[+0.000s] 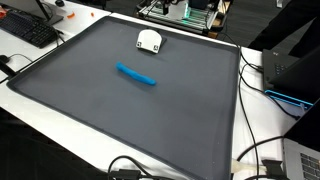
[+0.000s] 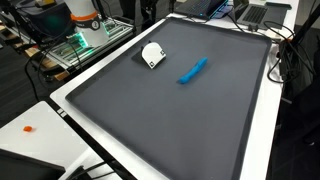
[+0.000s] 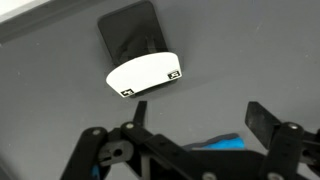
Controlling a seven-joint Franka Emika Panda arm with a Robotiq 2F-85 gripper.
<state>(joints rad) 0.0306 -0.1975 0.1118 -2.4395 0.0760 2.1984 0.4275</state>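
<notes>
In the wrist view my gripper (image 3: 200, 112) is open and empty, its two black fingers spread above a dark grey mat (image 3: 60, 110). A blue elongated object (image 3: 225, 143) lies on the mat just below the fingers, partly hidden by the gripper body. A white curved object (image 3: 147, 76) with a black part behind it lies farther ahead. In both exterior views the blue object (image 1: 136, 75) (image 2: 193, 69) lies near the mat's middle, and the white object (image 1: 149, 40) (image 2: 153, 54) lies apart from it near an edge. The gripper shows only at the top edge there.
The mat (image 1: 100, 110) (image 2: 170, 120) covers a white table. A keyboard (image 1: 28, 30), a laptop (image 1: 300, 160) and cables (image 1: 262, 150) lie round the edges. An electronics rack (image 1: 185, 12) (image 2: 85, 40) stands beside the table. A small orange item (image 2: 28, 128) lies on a side surface.
</notes>
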